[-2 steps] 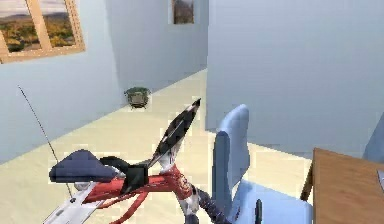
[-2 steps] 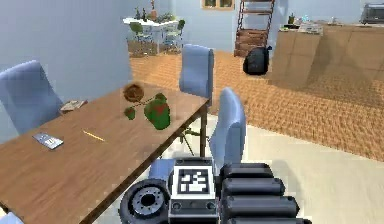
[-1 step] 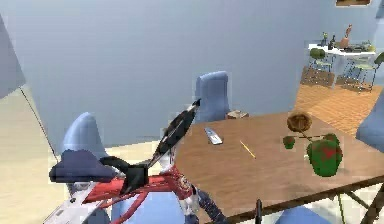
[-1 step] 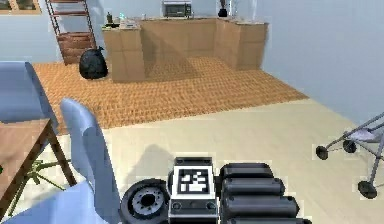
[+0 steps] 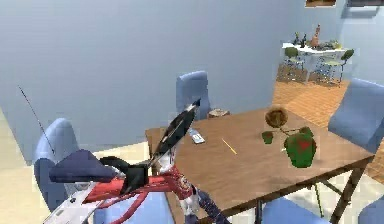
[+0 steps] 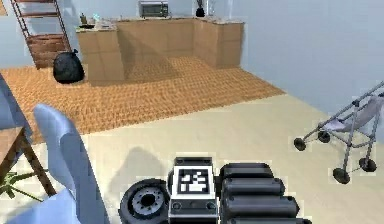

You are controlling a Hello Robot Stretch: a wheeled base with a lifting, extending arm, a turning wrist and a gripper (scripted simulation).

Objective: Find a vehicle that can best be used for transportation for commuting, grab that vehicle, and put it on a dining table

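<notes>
In the forward view, the bicycle [image 5: 130,185] is showing at the near-left corner of the wooden counter [image 5: 250,168]. Its red and white frame and dark saddle are sitting over a blue chair [image 5: 58,140] at that corner, and its dark front end is rising in front of the counter's near-left edge. On the counter, a green plant [image 5: 299,148] is sitting toward its right end, with a brown round thing [image 5: 276,118] just behind it. A pencil [image 5: 229,146] is lying near the counter's middle, and a small flat device [image 5: 198,137] toward its left end. A second blue chair [image 5: 192,92] is standing at the counter's far side and a third [image 5: 358,112] at its right end.

In the arm side view, a corner of the wooden counter [image 6: 8,150] is showing with a blue chair [image 6: 65,150] just beside it. Well apart from it, the arm [image 6: 250,195] is rising as dark blocks with a white marker square [image 6: 192,181]. The dark round body beside the marker, on the counter's side, is probably the tool [image 6: 146,200]. Its fingers are not making themselves out, so I cannot tell whether it is holding anything. A grey stroller [image 6: 345,130] is standing on the floor far from the wooden counter. Beyond it, a kitchen counter [image 6: 160,50] is carrying a microwave [image 6: 153,10].
</notes>
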